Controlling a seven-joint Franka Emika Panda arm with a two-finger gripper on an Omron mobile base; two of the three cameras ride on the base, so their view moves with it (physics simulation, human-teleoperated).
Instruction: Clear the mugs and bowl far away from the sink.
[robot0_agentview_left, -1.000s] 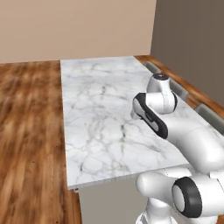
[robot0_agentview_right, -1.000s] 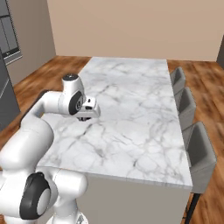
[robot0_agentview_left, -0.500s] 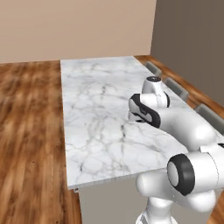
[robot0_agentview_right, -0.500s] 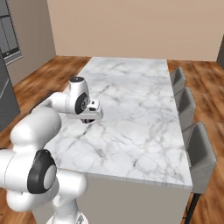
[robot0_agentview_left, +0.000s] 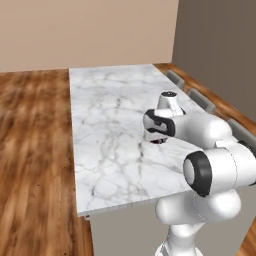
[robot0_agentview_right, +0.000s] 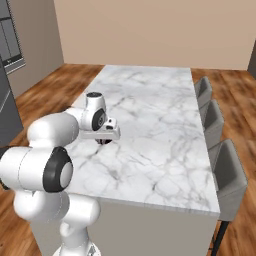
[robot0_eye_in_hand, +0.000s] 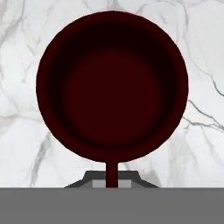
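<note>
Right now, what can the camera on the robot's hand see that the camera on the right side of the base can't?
The hand view looks straight down into the dark maroon mug: its round inside, its rim and its thin handle running down to the end effector, which is shut on that handle. The right base view shows what the hand view leaves out: the white arm, the grey stools beside the island, the wooden floor and the wall. There the mug is just a dark spot under the hand. Both share the white marble countertop with grey veins.
</note>
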